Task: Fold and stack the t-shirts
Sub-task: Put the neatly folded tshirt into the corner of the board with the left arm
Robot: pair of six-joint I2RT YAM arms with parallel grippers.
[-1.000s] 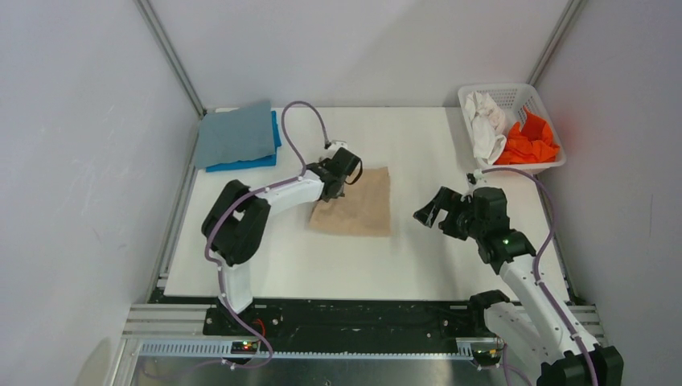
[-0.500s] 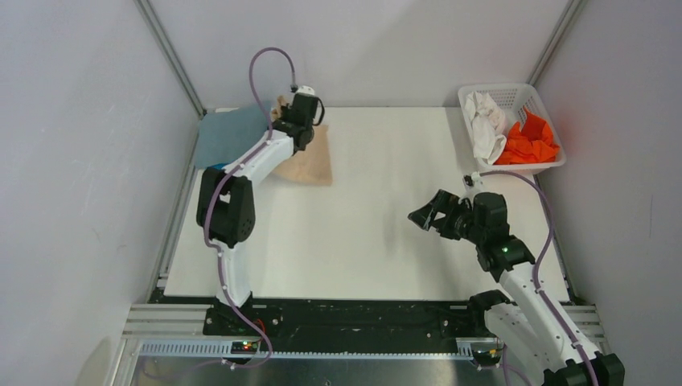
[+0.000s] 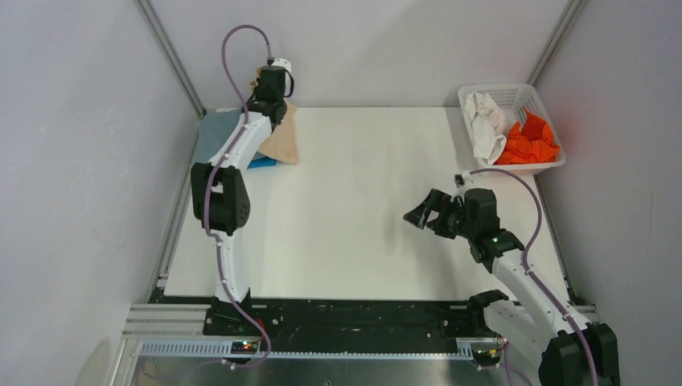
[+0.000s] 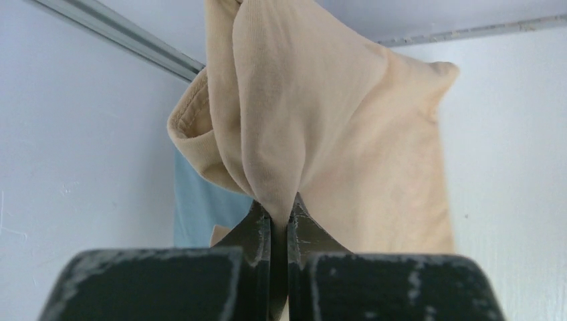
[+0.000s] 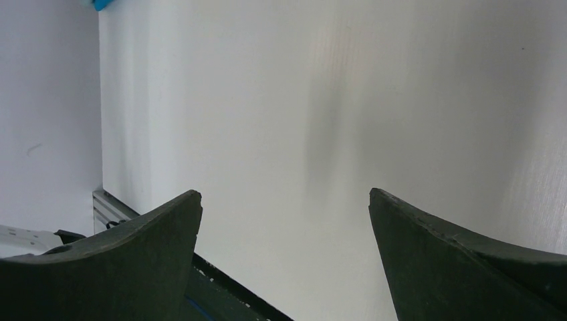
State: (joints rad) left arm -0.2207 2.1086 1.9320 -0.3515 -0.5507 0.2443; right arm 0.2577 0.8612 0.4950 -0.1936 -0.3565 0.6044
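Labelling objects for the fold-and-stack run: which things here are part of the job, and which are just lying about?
Job:
tan cloth t-shirt, pinched in the left gripper
folded grey-blue t-shirt
bright blue t-shirt, only an edge showing
crumpled white t-shirt
crumpled orange t-shirt

Lying about:
white plastic lattice basket, holding the white and orange ones
white table

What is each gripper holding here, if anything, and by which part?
The left gripper pinches the tan shirt by a bunched fold of its cloth. The right gripper is open and holds nothing.
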